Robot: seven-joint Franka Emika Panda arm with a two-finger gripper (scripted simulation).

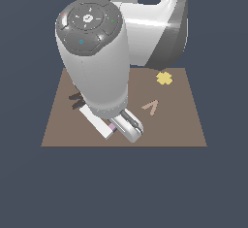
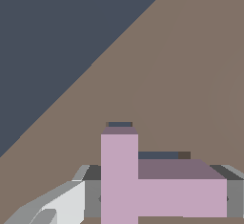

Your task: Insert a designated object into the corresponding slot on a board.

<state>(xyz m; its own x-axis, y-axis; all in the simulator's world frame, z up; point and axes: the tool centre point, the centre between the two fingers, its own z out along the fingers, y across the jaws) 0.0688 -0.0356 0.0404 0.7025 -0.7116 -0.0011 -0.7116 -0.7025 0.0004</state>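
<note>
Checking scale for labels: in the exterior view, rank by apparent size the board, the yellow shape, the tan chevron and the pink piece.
1. board
2. tan chevron
3. yellow shape, close to the chevron, so unsure
4. pink piece, mostly hidden by the gripper

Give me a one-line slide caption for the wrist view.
Pincer holding the pink T piece just over the navy slot on the brown board.
</note>
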